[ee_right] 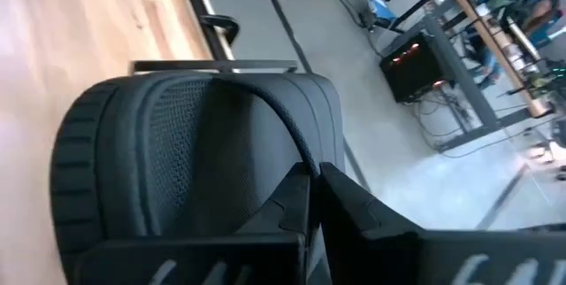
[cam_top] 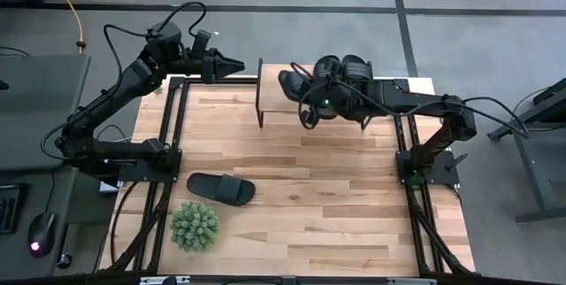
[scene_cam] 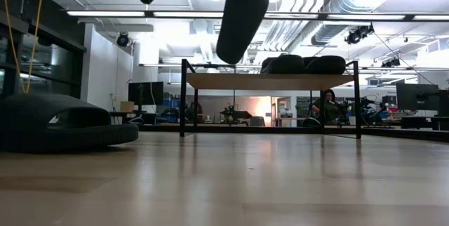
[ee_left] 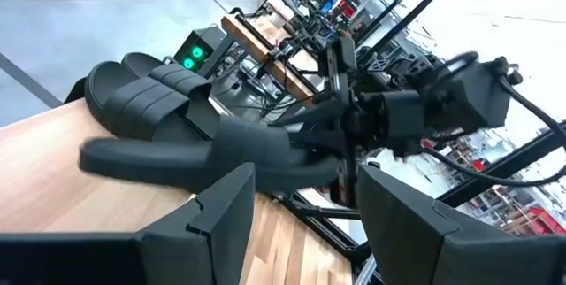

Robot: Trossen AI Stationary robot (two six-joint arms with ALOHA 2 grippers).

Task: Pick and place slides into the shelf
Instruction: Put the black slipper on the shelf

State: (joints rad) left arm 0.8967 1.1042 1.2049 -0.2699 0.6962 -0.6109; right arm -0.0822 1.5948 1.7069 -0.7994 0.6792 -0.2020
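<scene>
Right gripper (cam_top: 299,88) sits over the shelf (cam_top: 272,77) at upper centre of the high view; fingers clamped shut on the strap of a slide (cam_top: 291,83), seen close in the right wrist view as held slide (ee_right: 195,143) with the pinched fingers (ee_right: 309,196) at lower centre; that slide hangs tilted at the shelf's left part, whether it touches the plank cannot tell; two more slides (cam_top: 347,67) lie side by side on the shelf top just right of the gripper, in the low view they show as dark humps (scene_cam: 303,64) on the plank at right centre.

Fourth slide (cam_top: 220,188) lies flat on the tabletop (cam_top: 336,205) in the lower left of the high view, well apart from the shelf, near a green plant (cam_top: 195,226); in the low view it fills the left edge (scene_cam: 63,122).

Left gripper (cam_top: 232,62) hovers at upper left centre of the high view, just left of the shelf's edge, pointing at it; fingers (ee_left: 221,210) spread apart, nothing between them.

Low view: shelf (scene_cam: 270,81) stands mid-frame on thin black legs; room behind it with a person seated far right, blurred.
</scene>
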